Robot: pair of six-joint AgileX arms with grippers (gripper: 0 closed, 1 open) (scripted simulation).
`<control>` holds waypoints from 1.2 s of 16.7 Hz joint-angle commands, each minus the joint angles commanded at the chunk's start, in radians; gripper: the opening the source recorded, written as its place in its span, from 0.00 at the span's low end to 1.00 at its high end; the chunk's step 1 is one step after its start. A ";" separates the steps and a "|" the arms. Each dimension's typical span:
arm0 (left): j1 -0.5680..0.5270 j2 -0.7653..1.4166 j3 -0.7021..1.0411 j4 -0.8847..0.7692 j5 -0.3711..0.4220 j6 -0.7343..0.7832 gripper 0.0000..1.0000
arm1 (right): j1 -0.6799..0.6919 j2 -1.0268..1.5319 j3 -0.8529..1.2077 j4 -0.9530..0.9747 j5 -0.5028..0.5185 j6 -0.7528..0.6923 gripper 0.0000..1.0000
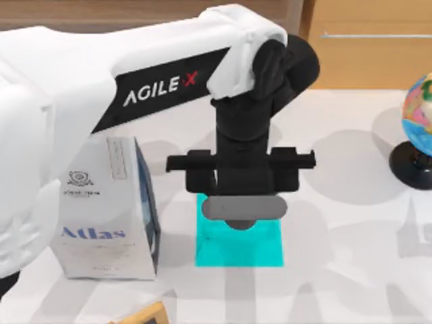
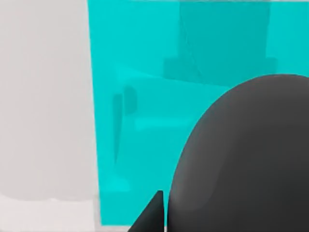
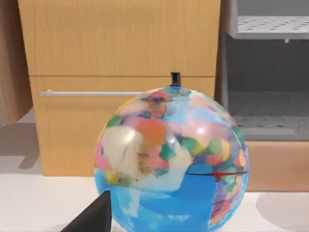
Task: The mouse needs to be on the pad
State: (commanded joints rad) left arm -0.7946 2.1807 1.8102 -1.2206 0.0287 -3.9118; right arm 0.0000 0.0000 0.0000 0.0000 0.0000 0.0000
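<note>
Hovering over the cyan pad (image 1: 239, 246) at lower centre of the top frame, the left end effector (image 1: 237, 217) hangs from the white AgileX arm that crosses in from the upper left. A grey, rounded body shows just beneath the black wrist block, over the pad's far edge; in the left wrist view the same dark rounded mass, taken to be the mouse (image 2: 246, 159), fills the lower right of the frame with the pad (image 2: 140, 96) spread out behind it. One dark finger tip (image 2: 153, 215) shows beside the mouse at the bottom edge, close against it. Whether the end effector is clenched on the mouse or has let go, I cannot tell: the contact is hidden. Judgement: the step in hand is the placing, with the mouse over or on the pad. Next move calls for a settled set-down inside the pad's edges, a clean release, then a straight lift clear so the mouse is not dragged. White Atlas bag (image 1: 108, 209) stands just left of the pad on the surface (image 1: 351, 202), apart from it. Globe (image 1: 422, 128) at the right edge of the top frame, well apart; it looms in the centre of the right wrist view (image 3: 171, 159) before a wooden cabinet (image 3: 120, 43), so the right arm sits parked near it.
</note>
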 joint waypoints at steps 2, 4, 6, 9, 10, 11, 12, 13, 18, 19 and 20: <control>0.004 -0.002 0.002 0.001 0.001 0.003 0.00 | 0.000 0.000 0.000 0.000 0.000 0.000 1.00; -0.004 -0.001 -0.001 0.002 0.012 0.004 0.00 | 0.000 0.000 0.000 0.000 0.000 0.000 1.00; -0.017 0.002 -0.011 0.004 0.032 0.006 0.00 | 0.000 0.000 0.000 0.000 0.000 0.000 1.00; -0.036 0.016 -0.042 0.012 0.075 0.011 0.00 | 0.000 0.000 0.000 0.000 0.000 0.000 1.00; -0.041 0.022 -0.053 0.016 0.089 0.013 0.00 | 0.000 0.000 0.000 0.000 0.000 0.000 1.00; -0.044 0.027 -0.065 0.023 0.100 0.015 0.00 | 0.000 0.000 0.000 0.000 0.000 0.000 1.00; -0.046 0.031 -0.076 0.031 0.108 0.016 0.00 | 0.000 0.000 0.000 0.000 0.000 0.000 1.00; -0.046 0.033 -0.085 0.042 0.110 0.017 0.00 | 0.000 0.000 0.000 0.000 0.000 0.000 1.00; -0.018 0.028 -0.103 0.121 0.045 0.007 0.00 | 0.000 0.000 0.000 0.000 0.000 0.000 1.00; -0.010 0.030 -0.105 0.137 0.026 0.004 0.00 | 0.000 0.000 0.000 0.000 0.000 0.000 1.00; -0.004 0.034 -0.108 0.148 0.010 0.002 0.00 | 0.000 0.000 0.000 0.000 0.000 0.000 1.00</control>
State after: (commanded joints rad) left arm -0.7982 2.2152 1.7020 -1.0722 0.0389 -3.9095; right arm 0.0000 0.0000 0.0000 0.0000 0.0000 0.0000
